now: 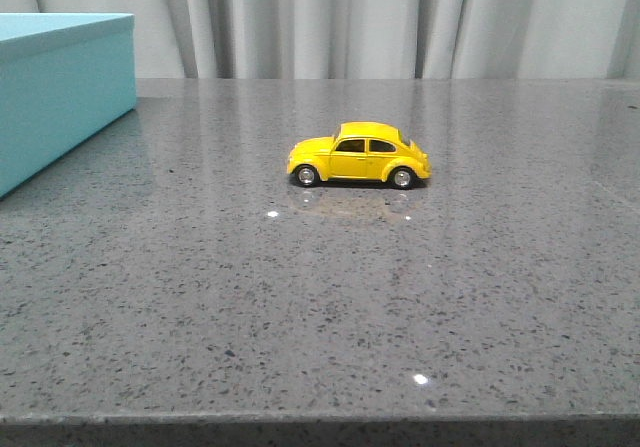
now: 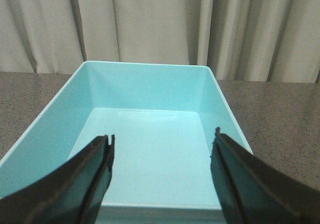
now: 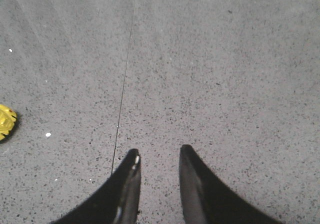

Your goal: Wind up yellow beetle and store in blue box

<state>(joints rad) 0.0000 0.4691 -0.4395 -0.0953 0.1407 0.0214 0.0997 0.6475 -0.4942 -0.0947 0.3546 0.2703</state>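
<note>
Both sets of jaws stood open and held nothing as I watched. My left gripper [image 2: 162,179] hung over the blue box [image 2: 150,149], spread wide above its bare interior. My right gripper [image 3: 159,184], parted more narrowly, hovered over the speckled grey bench [image 1: 320,297]. I saw the yellow beetle [image 1: 359,154] on its wheels mid-bench, well apart from the box at the far left corner.
</note>
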